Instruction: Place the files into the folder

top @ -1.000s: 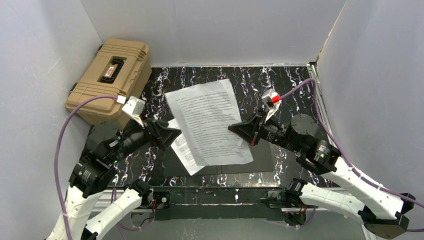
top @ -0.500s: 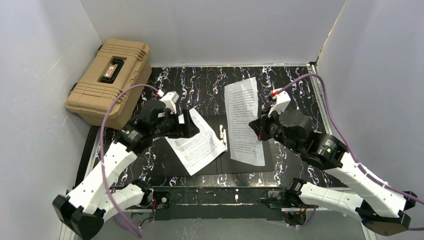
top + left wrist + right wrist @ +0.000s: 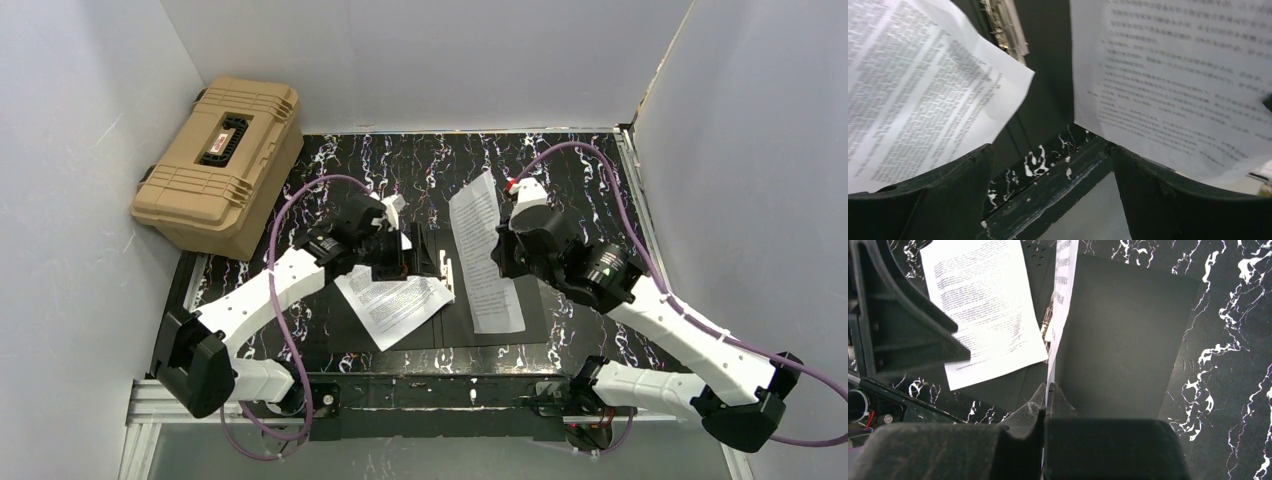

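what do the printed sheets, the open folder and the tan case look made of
Sheets: thin matte white paper; the one pinched in the right gripper curves limply. Folder: smooth matte black inside, probably plastic or coated card; its clip glints like metal. Case: tan moulded hard plastic, going by its ribs.

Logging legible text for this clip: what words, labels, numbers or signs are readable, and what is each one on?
None can be quoted.
Flat sheet: dense black print, too small to read.
Standing sheet: printed lines, too small and blurred to read.
Tan case: small reddish label on its lid, too small to read.
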Tool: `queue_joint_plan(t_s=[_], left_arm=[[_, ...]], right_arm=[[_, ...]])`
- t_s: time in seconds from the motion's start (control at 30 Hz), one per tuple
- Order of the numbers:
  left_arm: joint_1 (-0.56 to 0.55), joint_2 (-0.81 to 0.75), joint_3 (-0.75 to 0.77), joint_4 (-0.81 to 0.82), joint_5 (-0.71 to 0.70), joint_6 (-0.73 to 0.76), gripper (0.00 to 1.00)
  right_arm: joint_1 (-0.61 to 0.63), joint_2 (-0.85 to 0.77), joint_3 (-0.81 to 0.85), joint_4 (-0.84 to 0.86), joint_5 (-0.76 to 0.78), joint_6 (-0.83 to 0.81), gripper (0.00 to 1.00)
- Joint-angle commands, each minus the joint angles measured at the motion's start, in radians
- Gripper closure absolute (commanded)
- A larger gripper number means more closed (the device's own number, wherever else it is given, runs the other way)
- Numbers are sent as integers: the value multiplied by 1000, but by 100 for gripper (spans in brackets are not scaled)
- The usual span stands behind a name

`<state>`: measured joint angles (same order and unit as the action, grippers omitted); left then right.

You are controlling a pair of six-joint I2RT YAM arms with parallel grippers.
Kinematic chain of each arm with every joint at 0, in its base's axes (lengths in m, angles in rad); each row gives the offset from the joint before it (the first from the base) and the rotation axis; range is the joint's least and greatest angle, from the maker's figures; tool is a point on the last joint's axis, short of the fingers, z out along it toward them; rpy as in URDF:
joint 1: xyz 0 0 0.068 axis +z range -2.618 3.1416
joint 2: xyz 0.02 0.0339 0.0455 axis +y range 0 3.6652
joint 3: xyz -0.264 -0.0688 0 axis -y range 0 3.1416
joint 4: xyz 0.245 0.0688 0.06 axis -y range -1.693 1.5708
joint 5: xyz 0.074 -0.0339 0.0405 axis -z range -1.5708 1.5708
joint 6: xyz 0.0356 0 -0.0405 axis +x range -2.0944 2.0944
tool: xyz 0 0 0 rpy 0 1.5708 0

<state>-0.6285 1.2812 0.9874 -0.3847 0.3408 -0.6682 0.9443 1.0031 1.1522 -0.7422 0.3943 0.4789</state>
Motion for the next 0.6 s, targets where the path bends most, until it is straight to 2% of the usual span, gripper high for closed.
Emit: queue_joint_plan(t_s=[0.0,0.13,0.3,0.57], left_arm=[[-81,24,-16,85,48,-90,14],[-148,54,-56,164,35,-184,13],[-197,87,-118,282,-1,-290,10],[-249,168,-151,368,-63,-377,7]], right_arm=[[-99,19,47,28,-100,-5,99],[-200,24,32,46,-188,-19,99],[-260,15,8,32,-171,-26,99],[-321,-24,-44,23,-158,-28,99]])
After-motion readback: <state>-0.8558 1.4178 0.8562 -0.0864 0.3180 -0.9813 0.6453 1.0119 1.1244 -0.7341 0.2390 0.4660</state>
